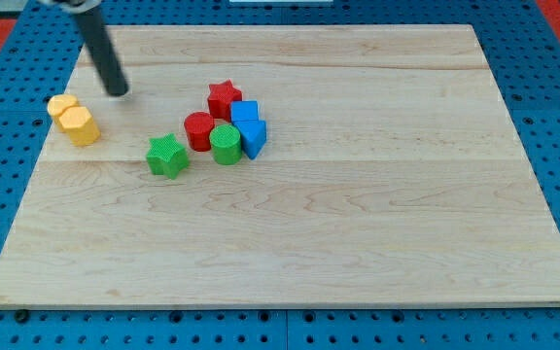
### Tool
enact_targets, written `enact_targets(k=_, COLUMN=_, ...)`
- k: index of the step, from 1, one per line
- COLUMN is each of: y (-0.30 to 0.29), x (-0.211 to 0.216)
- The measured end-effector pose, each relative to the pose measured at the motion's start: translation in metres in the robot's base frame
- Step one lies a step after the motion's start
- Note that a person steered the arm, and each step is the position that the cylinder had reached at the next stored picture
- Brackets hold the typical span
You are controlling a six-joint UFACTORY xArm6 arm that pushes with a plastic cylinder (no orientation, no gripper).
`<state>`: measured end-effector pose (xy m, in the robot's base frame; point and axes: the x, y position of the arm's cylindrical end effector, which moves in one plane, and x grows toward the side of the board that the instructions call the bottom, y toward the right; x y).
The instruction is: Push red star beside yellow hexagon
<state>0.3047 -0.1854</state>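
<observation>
The red star (224, 97) sits near the middle of the wooden board, at the top of a cluster of blocks. The yellow hexagon (81, 125) lies near the board's left edge, touching a second yellow block (62, 105) just above and to its left. My tip (120, 92) rests on the board, above and to the right of the yellow blocks and well to the left of the red star. It touches no block.
A red cylinder (199, 129), a green cylinder (226, 144), a blue cube (245, 111) and a blue triangular block (253, 137) are packed just below the red star. A green star (167, 156) lies between the cluster and the yellow blocks. The wooden board (358, 214) lies on a blue pegboard.
</observation>
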Motion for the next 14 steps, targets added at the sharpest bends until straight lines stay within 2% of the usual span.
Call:
enact_targets(k=2, y=0.181, x=-0.014)
enact_targets(k=3, y=0.168, x=0.004)
enact_targets(k=4, y=0.092, x=0.024)
enact_targets(k=5, y=0.072, x=0.03)
enact_targets(k=6, y=0.125, x=0.033)
enact_targets(k=7, y=0.117, x=0.055)
enact_targets(k=9, y=0.008, x=0.07)
enact_targets(k=12, y=0.042, x=0.07)
enact_targets(k=14, y=0.101, x=0.037)
